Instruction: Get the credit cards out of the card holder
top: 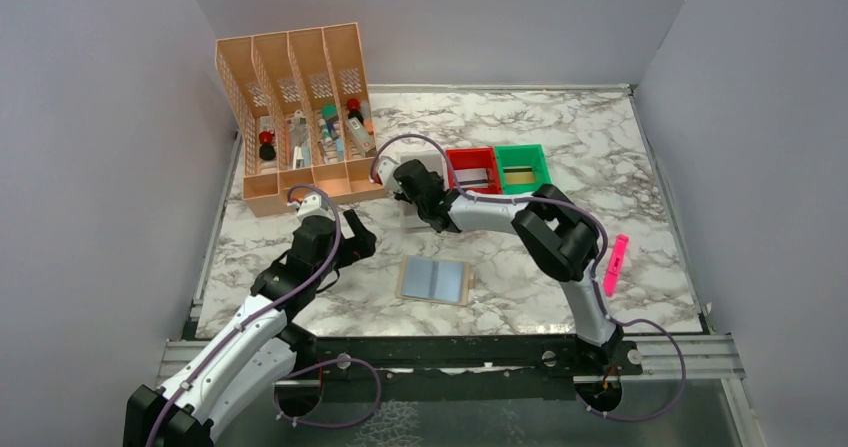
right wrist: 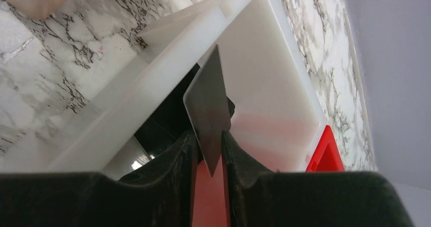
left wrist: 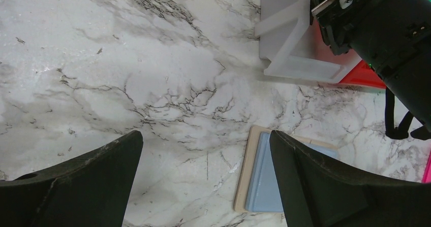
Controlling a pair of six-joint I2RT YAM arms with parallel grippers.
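Note:
The card holder lies open and flat on the marble, tan rim and pale blue lining up; in the left wrist view the card holder sits just under the right finger. My left gripper hovers wide open over bare marble to its left, holding nothing. My right gripper reaches over the white bin. A silvery grey credit card stands tilted with one corner between the slightly parted jaws, gaps showing on both sides. Something flat and black lies inside the bin.
A red bin and a green bin stand right of the white one. The tall orange desk organiser fills the back left. A pink marker-like stick lies at the right, beside the right arm.

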